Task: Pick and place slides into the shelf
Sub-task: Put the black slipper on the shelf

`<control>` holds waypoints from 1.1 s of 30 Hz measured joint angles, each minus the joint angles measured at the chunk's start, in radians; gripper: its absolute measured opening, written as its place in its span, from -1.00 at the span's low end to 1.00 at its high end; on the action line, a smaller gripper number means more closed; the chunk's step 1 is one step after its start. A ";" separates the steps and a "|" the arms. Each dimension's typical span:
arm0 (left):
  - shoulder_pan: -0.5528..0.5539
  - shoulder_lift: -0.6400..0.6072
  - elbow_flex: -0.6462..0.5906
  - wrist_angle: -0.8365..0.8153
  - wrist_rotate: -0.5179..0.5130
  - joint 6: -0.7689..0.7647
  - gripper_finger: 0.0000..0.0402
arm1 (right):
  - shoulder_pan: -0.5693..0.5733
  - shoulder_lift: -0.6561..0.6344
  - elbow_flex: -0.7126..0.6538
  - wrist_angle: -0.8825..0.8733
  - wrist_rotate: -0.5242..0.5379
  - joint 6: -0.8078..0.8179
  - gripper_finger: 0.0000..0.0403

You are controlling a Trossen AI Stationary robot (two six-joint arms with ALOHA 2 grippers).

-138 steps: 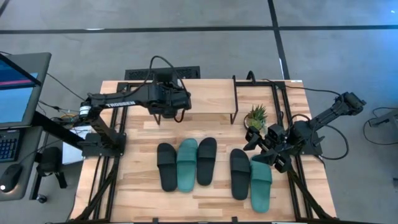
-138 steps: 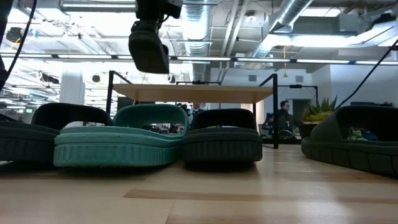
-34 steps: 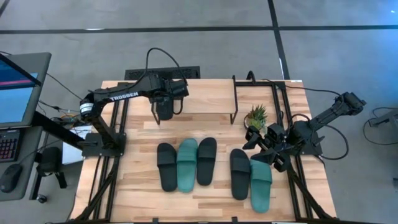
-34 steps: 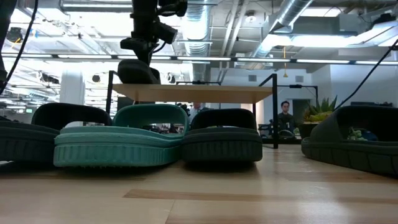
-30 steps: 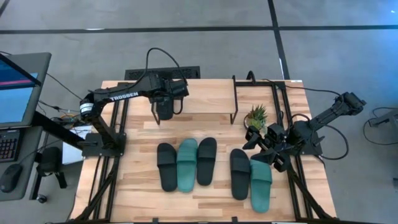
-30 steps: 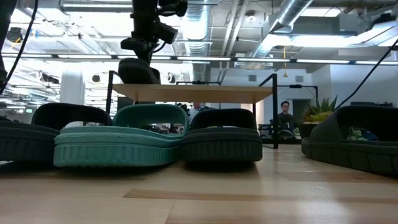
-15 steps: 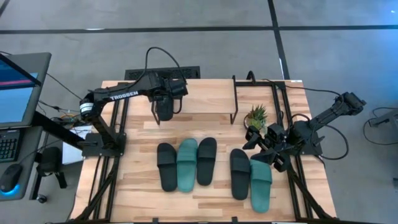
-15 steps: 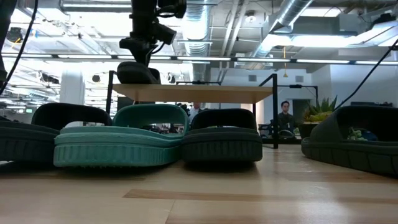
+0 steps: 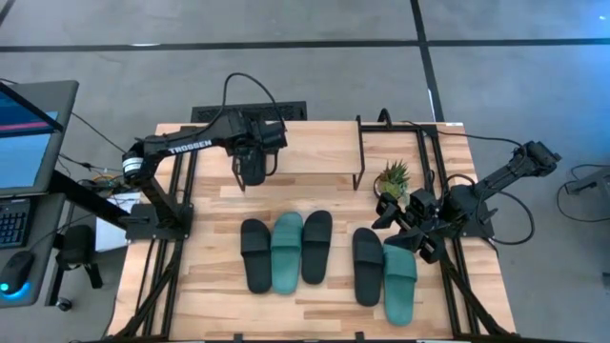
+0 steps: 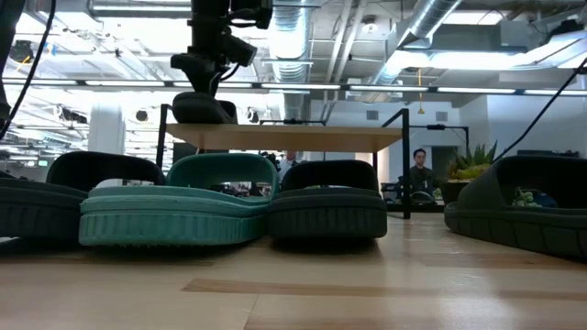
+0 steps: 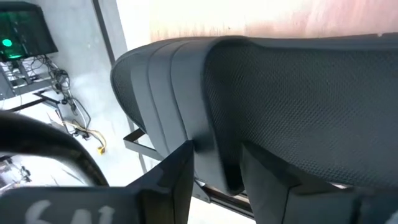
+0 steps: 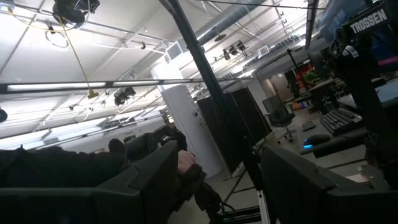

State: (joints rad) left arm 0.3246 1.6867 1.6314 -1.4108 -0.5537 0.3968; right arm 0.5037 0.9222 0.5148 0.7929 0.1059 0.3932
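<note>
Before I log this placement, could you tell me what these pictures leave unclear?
- Black slide on the shelf: high view, left tool covers it.
- Whether it has been let go: left wrist view, too close.
- Right tool: small, dark in the high view.

From above, the left claw is covering most of the black slide on the shelf, and whether its fingers are touching that slide is not showing. In the left wrist view that slide is running off the picture's edge, and in the low view the black slide at the far left and the one at the far right are being cut off by the frame. The small plant on the worktop is lying partly behind the right claw, and the person beyond the shelf is too small to make out.
</note>
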 joint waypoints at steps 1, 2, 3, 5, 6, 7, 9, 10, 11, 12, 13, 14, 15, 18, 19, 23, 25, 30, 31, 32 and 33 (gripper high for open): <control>-0.003 0.000 0.000 -0.004 0.000 -0.001 -0.42 | 0.000 0.000 0.000 0.000 0.000 0.000 0.06; -0.004 0.000 0.000 -0.007 0.000 -0.006 -0.42 | 0.000 0.000 0.000 0.000 0.000 0.000 0.06; -0.006 0.000 0.000 -0.007 0.000 -0.008 -0.42 | 0.000 0.000 0.000 0.000 0.000 0.000 0.06; -0.012 0.000 0.000 -0.009 0.000 -0.012 -0.42 | 0.000 0.000 0.000 -0.002 0.000 0.000 0.06; -0.016 0.000 0.000 -0.010 0.000 -0.012 -0.42 | 0.000 0.000 0.000 -0.004 0.000 0.000 0.06; -0.018 0.000 0.000 -0.012 0.001 -0.012 -0.42 | 0.000 0.000 0.000 -0.005 0.000 0.000 0.06; -0.019 0.000 0.000 -0.015 0.017 -0.012 -0.42 | 0.000 0.000 0.000 -0.006 0.000 0.000 0.06; -0.019 0.000 0.000 -0.017 0.027 -0.012 -0.42 | 0.000 0.000 0.000 -0.006 0.000 0.000 0.06; -0.019 0.000 0.000 -0.017 0.035 -0.014 -0.42 | 0.000 0.000 0.000 -0.006 0.000 0.000 0.06; -0.019 0.000 0.000 -0.020 0.042 -0.016 -0.42 | 0.000 0.000 0.000 -0.006 0.000 0.000 0.06; -0.019 0.000 0.000 -0.022 0.045 -0.022 -0.42 | 0.000 0.000 0.000 -0.006 0.000 0.000 0.06; -0.021 0.000 0.000 -0.022 0.046 -0.026 -0.42 | 0.000 0.000 0.000 -0.007 0.000 0.001 0.06; -0.023 0.000 0.000 -0.023 0.047 -0.032 -0.42 | 0.000 0.000 0.000 -0.007 0.000 0.004 0.06; -0.035 -0.006 0.000 -0.023 0.050 -0.041 -0.42 | 0.000 0.000 0.000 -0.009 0.000 0.010 0.06; -0.039 -0.008 0.000 -0.023 0.053 -0.042 -0.42 | 0.000 0.000 0.000 -0.011 0.000 0.010 0.06; -0.050 -0.018 0.000 -0.023 0.060 -0.055 -0.42 | 0.000 0.000 0.000 -0.016 0.000 0.010 0.06; -0.053 -0.026 0.000 -0.031 0.060 -0.066 -0.42 | 0.000 0.000 0.000 -0.016 0.000 0.010 0.06; -0.071 -0.059 0.000 -0.038 0.055 -0.090 -0.42 | 0.000 0.000 0.000 -0.017 0.000 0.010 0.06; -0.075 -0.069 0.000 -0.038 0.053 -0.095 -0.42 | 0.000 0.000 0.000 -0.020 0.000 0.010 0.06; -0.079 -0.078 0.000 -0.038 0.053 -0.101 -0.42 | 0.000 0.000 0.000 -0.023 0.000 0.012 0.06; -0.085 -0.089 0.000 -0.038 0.052 -0.106 -0.42 | 0.000 0.000 0.000 -0.026 0.000 0.016 0.06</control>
State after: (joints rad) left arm 0.2396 1.5973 1.6314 -1.4490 -0.5013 0.2904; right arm 0.5037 0.9226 0.5148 0.7666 0.1059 0.4096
